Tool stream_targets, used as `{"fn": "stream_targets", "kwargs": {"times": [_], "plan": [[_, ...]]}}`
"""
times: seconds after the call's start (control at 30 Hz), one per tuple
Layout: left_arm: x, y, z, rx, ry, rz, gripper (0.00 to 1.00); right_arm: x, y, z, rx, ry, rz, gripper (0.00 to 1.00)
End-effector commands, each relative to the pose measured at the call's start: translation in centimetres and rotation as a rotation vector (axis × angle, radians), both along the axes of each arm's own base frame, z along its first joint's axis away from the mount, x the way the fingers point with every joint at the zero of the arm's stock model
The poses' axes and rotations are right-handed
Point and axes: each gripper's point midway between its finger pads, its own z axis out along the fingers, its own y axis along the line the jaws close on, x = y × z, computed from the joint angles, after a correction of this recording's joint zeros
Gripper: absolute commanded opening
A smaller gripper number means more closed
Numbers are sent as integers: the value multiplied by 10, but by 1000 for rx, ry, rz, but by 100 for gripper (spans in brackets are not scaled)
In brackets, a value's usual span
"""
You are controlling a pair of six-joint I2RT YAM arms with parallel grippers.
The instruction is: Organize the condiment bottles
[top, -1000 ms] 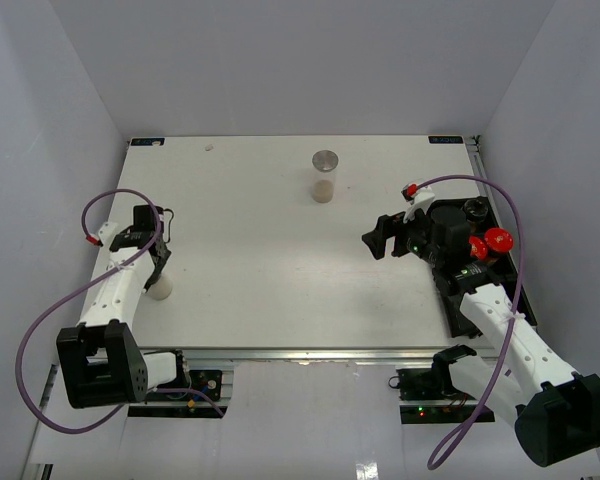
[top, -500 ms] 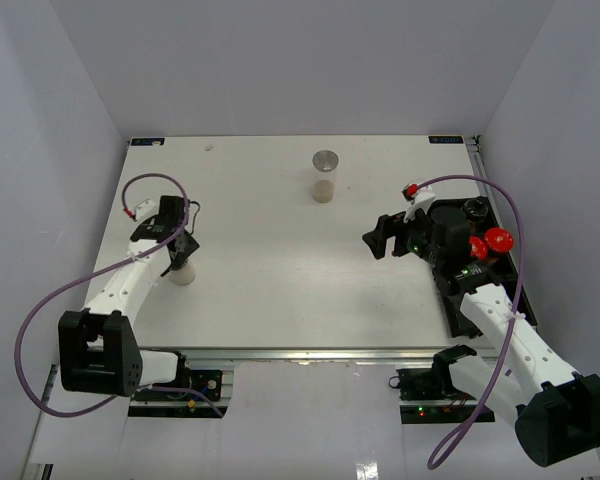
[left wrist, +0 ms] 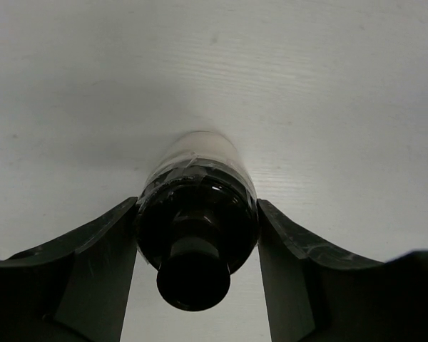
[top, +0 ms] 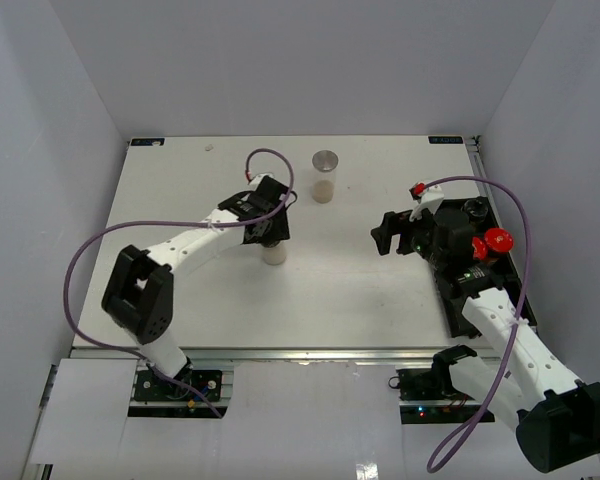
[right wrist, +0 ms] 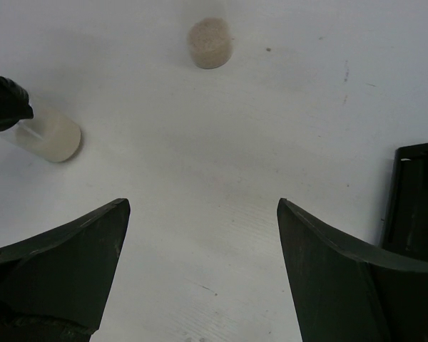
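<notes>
— What has the left gripper [left wrist: 197,206] got?
— It is clamped on the black-capped bottle [left wrist: 200,164]; one finger presses each side, just below the cap, and the pale base points away from the wrist camera; from above, the bottle hangs under the gripper near the middle of the table [top: 360,300]; whether its base touches the surface I cannot tell.
— And the right gripper [right wrist: 201,206]?
— Its jaws stand wide apart with nothing between them; it sits right of centre, facing the held bottle across a bare stretch of table.
— What else is near?
— The clear bottle with the silver lid [top: 324,177] stands upright towards the far edge, near the held bottle but apart from it; nothing lies between the two; the long black tray [right wrist: 417,199] runs along the right side, mostly hidden under the right arm; a red-capped bottle [top: 497,240] stands there with a second red cap [top: 477,250] just beside it, partly covered by the arm.
— Anything in the way?
— The left arm's purple cable [top: 80,270] loops wide over the left half of the table; the arm itself stretches diagonally across it.
— The surface, the room?
— A plain white tabletop with faint scuffs; pale grey walls close it in on three sides.
</notes>
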Motion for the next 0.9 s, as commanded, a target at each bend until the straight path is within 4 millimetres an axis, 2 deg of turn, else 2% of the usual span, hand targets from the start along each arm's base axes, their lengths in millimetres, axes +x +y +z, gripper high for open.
{"fn": "stream_targets", "kwargs": {"times": [0.0, 0.1, 0.33, 0.5, 0.63, 0.77, 0.87], "plan": [[16, -84, 34, -48, -104, -183, 0, 9, -29, 16, -11, -53, -177, 90], [19, -118, 41, -56, -137, -242, 0, 8, -36, 19, 1, -73, -216, 90], [23, -179, 37, -74, -147, -338, 0, 8, -49, 24, 16, -92, -291, 90], [26, -203, 28, -94, -130, -376, 0, 8, -52, 22, 13, -89, -304, 90], [25, -212, 24, -101, -109, -411, 0, 8, -52, 23, 13, -92, -304, 90], [22, -216, 20, -100, -75, -444, 52, 10, -51, 22, 14, -88, -297, 90], [21, -216, 19, -100, -69, -444, 70, 10, -49, 21, 13, -84, -289, 90]]}}
